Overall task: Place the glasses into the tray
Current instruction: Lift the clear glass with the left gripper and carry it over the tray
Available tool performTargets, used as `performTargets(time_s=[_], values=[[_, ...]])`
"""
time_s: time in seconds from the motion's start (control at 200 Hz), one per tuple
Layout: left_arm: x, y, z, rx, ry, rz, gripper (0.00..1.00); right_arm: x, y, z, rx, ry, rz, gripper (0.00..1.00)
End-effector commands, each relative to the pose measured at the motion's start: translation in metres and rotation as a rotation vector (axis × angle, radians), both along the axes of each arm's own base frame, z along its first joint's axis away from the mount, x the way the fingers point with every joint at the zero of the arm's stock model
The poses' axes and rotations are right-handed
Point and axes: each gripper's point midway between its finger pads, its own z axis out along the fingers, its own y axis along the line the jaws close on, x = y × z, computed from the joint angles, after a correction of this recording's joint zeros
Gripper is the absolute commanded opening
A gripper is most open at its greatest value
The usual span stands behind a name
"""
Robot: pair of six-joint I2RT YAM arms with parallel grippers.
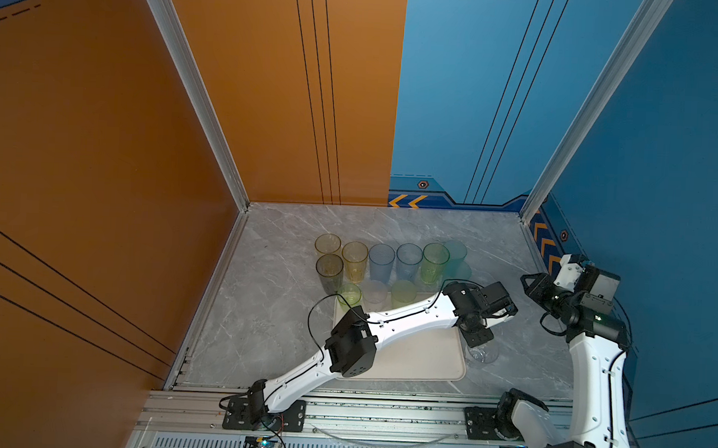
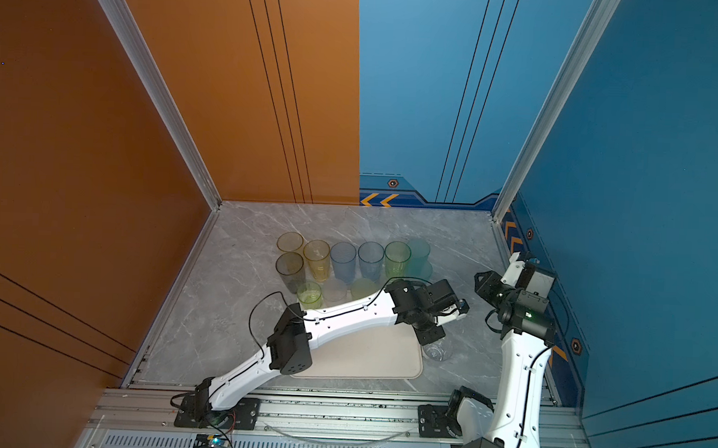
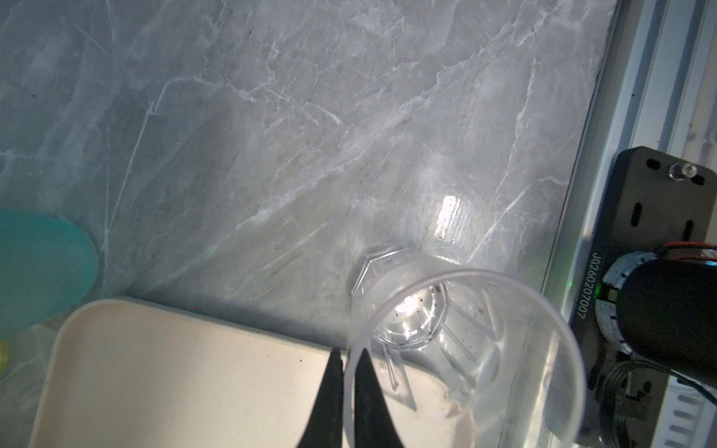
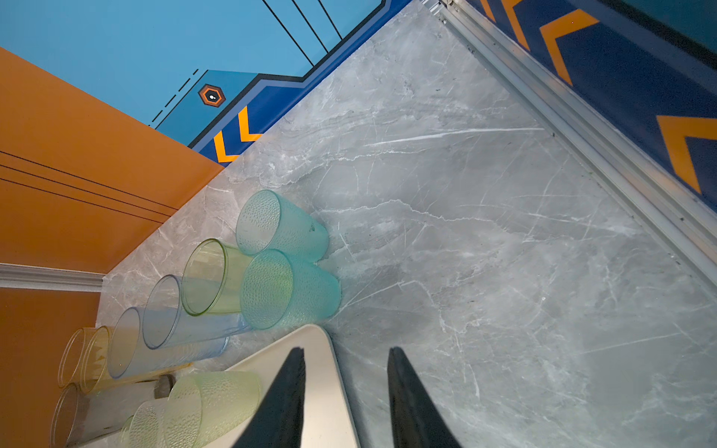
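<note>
My left gripper (image 3: 348, 358) is shut on the rim of a clear faceted glass (image 3: 458, 349), one finger inside and one outside. That glass (image 1: 484, 354) is just off the right edge of the cream tray (image 1: 418, 360). Three short textured glasses, green (image 1: 349, 294), clear (image 1: 375, 293) and yellow-green (image 1: 403, 292), stand at the tray's far end. Behind them on the table is a row of tall glasses: yellow (image 1: 354, 258), smoky grey (image 1: 329, 269), blue (image 1: 381, 261), green (image 1: 435, 261), teal (image 4: 287, 289). My right gripper (image 4: 345, 353) hangs open and empty over the bare table well to the right of the tray.
The grey marble table (image 1: 270, 312) is walled in by an orange panel (image 1: 101, 180) on the left and blue panels (image 1: 664, 163) at the back and right. An aluminium rail (image 1: 341, 411) with the arm bases runs along the front edge.
</note>
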Motion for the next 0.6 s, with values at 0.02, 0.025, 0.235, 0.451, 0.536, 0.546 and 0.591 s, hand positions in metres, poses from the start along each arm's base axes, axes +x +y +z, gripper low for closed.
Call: performTargets(time_s=[0.02,0.025,0.235,0.451,0.536,0.546,0.591], values=[[0.005,0.001,0.048,-0.096,-0.001,-0.004,0.00,0.000,0.001,0.000,0.015,-0.011,0.002,0.34],[0.006,0.001,0.048,-0.096,-0.001,-0.002,0.00,0.000,0.001,0.000,0.015,-0.011,0.002,0.34],[0.016,0.007,0.063,-0.118,-0.027,0.021,0.00,0.001,0.001,-0.001,0.019,-0.011,0.003,0.34],[0.029,0.020,0.073,-0.117,-0.048,0.053,0.00,0.001,0.001,-0.001,0.020,-0.012,0.005,0.34],[0.035,0.030,0.075,-0.104,-0.057,0.074,0.00,0.001,0.001,-0.001,0.020,-0.013,0.006,0.34],[0.036,0.031,0.075,-0.102,-0.058,0.077,0.00,0.001,0.001,-0.001,0.020,-0.012,0.006,0.34],[0.041,0.038,0.074,-0.088,-0.061,0.091,0.00,0.001,0.002,-0.001,0.021,-0.012,0.007,0.34]])
